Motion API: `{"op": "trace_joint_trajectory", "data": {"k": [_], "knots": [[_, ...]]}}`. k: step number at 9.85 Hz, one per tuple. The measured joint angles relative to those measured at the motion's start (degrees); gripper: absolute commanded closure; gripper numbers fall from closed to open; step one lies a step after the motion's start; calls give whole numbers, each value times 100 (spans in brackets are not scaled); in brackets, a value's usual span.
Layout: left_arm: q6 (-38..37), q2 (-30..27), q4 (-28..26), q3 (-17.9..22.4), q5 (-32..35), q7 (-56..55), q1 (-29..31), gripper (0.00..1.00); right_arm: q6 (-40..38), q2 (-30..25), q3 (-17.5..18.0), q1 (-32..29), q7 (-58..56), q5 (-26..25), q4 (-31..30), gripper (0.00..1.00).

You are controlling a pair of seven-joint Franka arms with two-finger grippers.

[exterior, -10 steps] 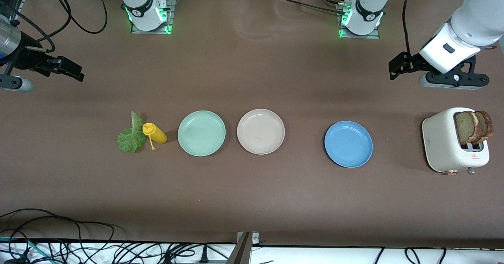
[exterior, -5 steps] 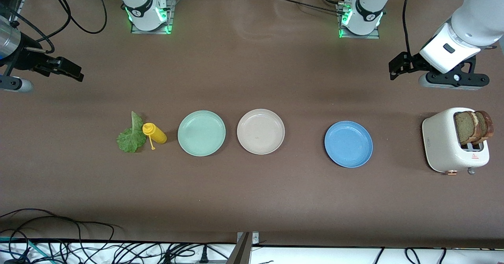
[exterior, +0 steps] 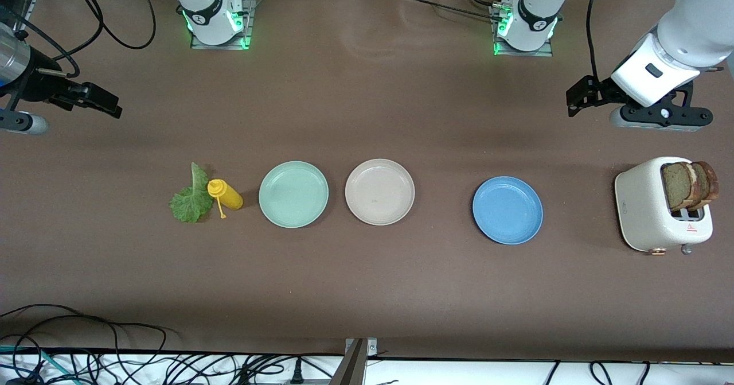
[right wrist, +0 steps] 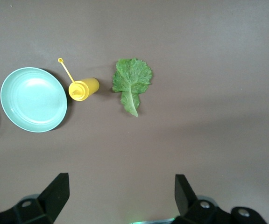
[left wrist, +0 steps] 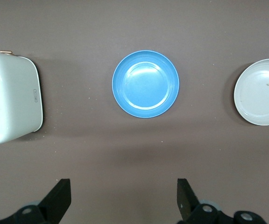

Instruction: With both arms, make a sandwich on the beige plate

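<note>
1. Front view takes in the whole brown worktop [exterior: 367, 293]: three plates in a row, with the beige plate [exterior: 379, 191] in the middle, bare, pale pinkish and shallow with a low rim.
2. Mint-green plate [exterior: 293, 194] sits beside it toward the right arm's end; blue plate [exterior: 507, 210] lies toward the left arm's end, a touch nearer the front camera.
3. The sandwich is still in pieces. Two brown bread slices [exterior: 690, 185] with darker crust stand upright in the white toaster [exterior: 659, 213] at the left arm's end of the worktop.
4. The ruffled lettuce leaf [exterior: 191, 198] lies flat at the right arm's end, just beside a yellow squeeze bottle [exterior: 226, 194] lying on its side.
5. Only the front view shows both arms: the left tool [exterior: 580, 99] hangs over bare worktop near the toaster, and the right tool [exterior: 97, 101] over bare worktop at the other end.
6. Left wrist view looks straight down: fingers [left wrist: 60, 200] spread wide apart, nothing between them, with the blue plate, part of the beige plate and the toaster's edge below.
7. Right wrist view adds the leaf's pale midrib and the bottle's dangling cap; its fingers [right wrist: 55, 193] stand wide apart too, empty.
</note>
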Motion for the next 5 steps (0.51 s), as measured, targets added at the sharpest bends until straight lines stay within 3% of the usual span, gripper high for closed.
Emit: {"op": "trace_joint_trajectory", "data": {"k": [5], "knots": [[0,0,0,0,0,0,0,0,-40,3,2,1,-4,0,-1,0]]}}
